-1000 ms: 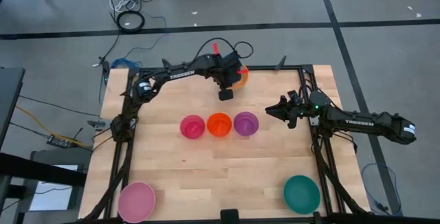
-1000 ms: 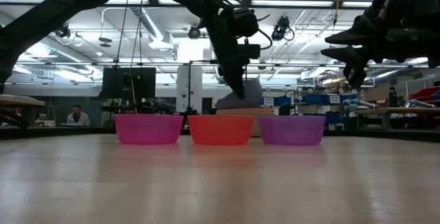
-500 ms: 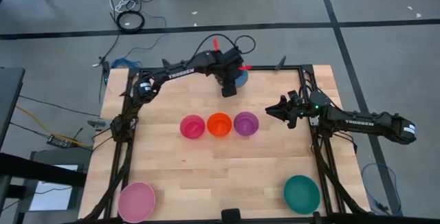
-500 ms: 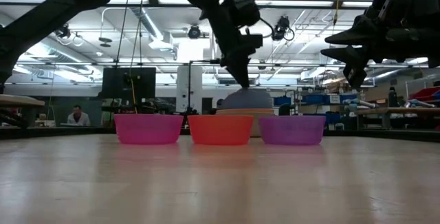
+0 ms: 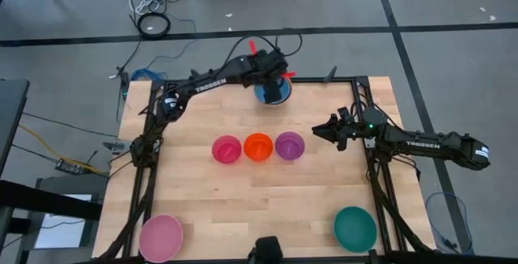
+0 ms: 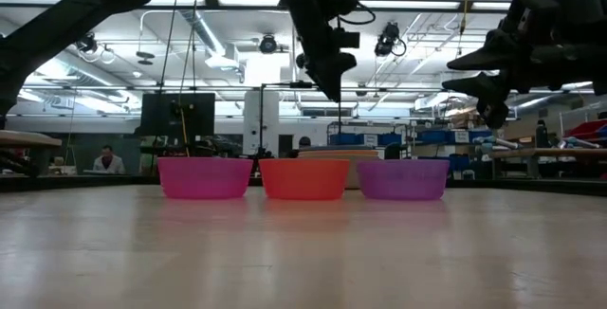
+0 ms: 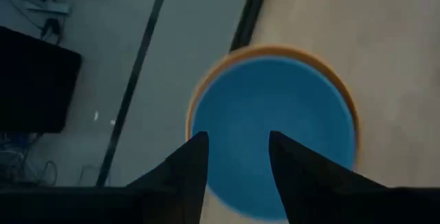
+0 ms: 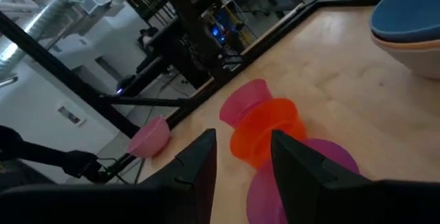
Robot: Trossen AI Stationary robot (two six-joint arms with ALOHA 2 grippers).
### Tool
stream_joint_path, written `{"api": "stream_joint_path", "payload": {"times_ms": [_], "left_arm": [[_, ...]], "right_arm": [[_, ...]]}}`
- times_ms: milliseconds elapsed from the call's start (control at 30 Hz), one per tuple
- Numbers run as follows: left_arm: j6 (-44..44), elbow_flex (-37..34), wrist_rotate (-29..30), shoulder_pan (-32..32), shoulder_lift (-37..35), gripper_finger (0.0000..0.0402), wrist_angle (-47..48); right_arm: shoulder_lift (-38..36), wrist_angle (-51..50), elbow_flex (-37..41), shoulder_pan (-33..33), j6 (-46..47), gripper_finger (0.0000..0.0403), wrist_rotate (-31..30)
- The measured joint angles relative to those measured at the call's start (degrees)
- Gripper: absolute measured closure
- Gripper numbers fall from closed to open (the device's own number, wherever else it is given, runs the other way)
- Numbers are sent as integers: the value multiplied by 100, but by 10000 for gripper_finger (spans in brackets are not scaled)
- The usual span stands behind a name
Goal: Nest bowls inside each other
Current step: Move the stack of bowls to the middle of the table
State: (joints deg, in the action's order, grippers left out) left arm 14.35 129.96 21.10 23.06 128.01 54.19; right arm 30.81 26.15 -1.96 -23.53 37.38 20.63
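A blue bowl (image 7: pixel 275 114) sits nested in an orange bowl (image 7: pixel 206 86) at the table's far edge, with a grey-white bowl (image 8: pixel 426 62) beneath them. My left gripper (image 7: pixel 237 136) hangs open above the blue bowl (image 5: pixel 273 93), clear of it. Magenta (image 5: pixel 227 149), red-orange (image 5: pixel 258 146) and purple (image 5: pixel 289 145) small bowls stand in a row mid-table. A light pink bowl (image 5: pixel 160 236) sits at the near left and a teal bowl (image 5: pixel 355 227) at the near right. My right gripper (image 5: pixel 316 130) waits open in the air at the right.
The black frame rail (image 5: pixel 324 80) runs along the table's far edge right behind the stack. Bare wood (image 5: pixel 259 199) lies between the row of small bowls and the two near bowls. A person sits in the room beyond the table (image 6: pixel 107 161).
My left gripper has let go of the blue bowl and risen above the stack. The bowl, tilted on the stack before, has dropped and now sits level inside the orange bowl.
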Motion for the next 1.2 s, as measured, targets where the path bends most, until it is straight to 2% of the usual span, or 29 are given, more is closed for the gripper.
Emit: {"api": "stream_joint_path", "payload": {"times_ms": [133, 233, 533, 1200], "left_arm": [[-108, -324, -345, 202, 12, 241, -576], [-263, -360, -625, 345, 190, 257, -467], [-458, -380, -1068, 434, 647, 392, -389], [-856, -405, -2227, 352, 935, 400, 883]], "right_arm": [[0, 22, 0, 0, 113, 274, 1], [0, 95, 2, 0, 142, 274, 1], [-2, 116, 0, -54, 144, 274, 1], [-7, 220, 0, -149, 271, 274, 34]]}}
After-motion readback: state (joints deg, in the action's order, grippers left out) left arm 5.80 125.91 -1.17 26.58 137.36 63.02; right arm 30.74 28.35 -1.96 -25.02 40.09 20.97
